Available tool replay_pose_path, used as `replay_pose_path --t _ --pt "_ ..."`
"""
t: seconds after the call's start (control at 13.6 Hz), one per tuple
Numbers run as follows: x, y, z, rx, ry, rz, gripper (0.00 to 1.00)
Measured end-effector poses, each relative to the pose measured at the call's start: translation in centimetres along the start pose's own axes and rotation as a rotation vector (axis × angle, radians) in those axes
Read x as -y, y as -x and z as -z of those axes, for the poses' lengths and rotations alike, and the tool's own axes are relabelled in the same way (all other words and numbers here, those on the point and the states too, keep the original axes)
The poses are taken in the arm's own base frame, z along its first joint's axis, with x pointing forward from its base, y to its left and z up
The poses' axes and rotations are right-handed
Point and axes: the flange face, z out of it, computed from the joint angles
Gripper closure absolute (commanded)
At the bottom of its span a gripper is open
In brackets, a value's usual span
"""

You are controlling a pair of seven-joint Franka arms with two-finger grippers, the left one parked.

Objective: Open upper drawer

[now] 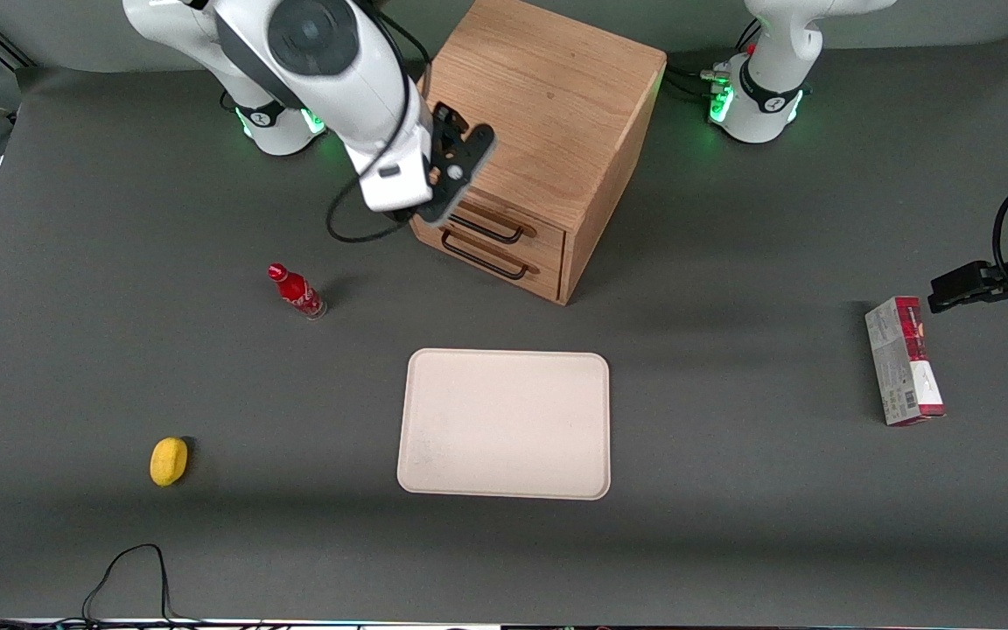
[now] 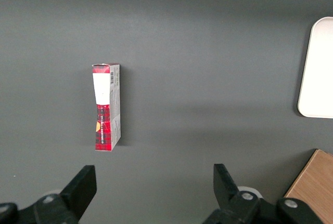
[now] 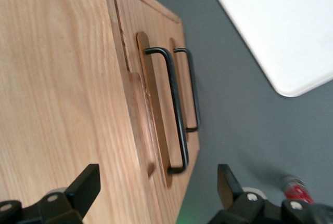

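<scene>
Fingers [image 3: 83,190] of the gripper [image 3: 156,190] spread wide, empty, above the upper drawer [image 3: 151,104] and its handle [image 3: 174,109].

Gripper [image 1: 441,199] covers end of upper drawer [image 1: 504,220] toward working arm, at upper centre of front view. Lower drawer [image 1: 493,252] front mostly visible. Cabinet [image 1: 548,105] back corner cut by top edge.

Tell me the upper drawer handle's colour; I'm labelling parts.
Black, clearest in the right wrist view; the open gripper hovers above it.
</scene>
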Motion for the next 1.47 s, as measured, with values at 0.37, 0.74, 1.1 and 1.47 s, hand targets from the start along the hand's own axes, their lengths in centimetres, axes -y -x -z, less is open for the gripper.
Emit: replay_pose_path --t 0.37,0.74,1.1,1.47 --pt "-2.7 -2.0 -4.2 0.019 -0.07 0.102 0.0" --pt "-3.5 -2.4 -6.4 0.017 -0.041 0.142 0.0" --pt "-4.8 -2.7 -9.2 0.04 -0.005 0.175 0.0" --pt "-5.5 -3.1 -11.3 0.034 0.016 0.191 0.0"
